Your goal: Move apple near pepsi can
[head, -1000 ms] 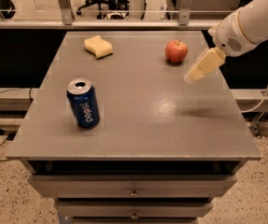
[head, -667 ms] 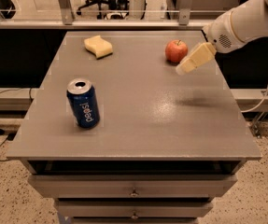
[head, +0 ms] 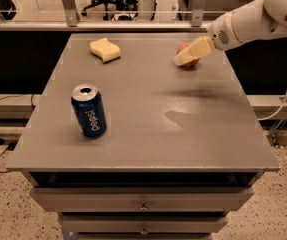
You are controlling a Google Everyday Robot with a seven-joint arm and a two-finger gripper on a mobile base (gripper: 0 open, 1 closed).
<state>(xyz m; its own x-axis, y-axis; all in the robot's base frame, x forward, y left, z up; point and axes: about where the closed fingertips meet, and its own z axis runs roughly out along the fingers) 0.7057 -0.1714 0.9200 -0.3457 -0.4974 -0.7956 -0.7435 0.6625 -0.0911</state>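
The red-orange apple (head: 183,48) sits on the grey table (head: 148,134) at the far right, partly hidden behind my gripper. My gripper (head: 182,60), cream-coloured on a white arm reaching in from the upper right, is above the table, still short of the apple, and overlaps it from the front. It does not touch the apple. The dark blue pepsi can (head: 89,111) stands upright at the front left of the table, far from the apple and the gripper.
A pale yellow sponge (head: 105,50) lies at the far left of the table. Drawers run below the table's front edge. A rail with posts and a glass barrier runs behind the table. Cables hang at the right side.
My gripper has moved left and toward the far edge, from beside the apple to in front of it in my view, still short of it. The apple, can and sponge have not moved.
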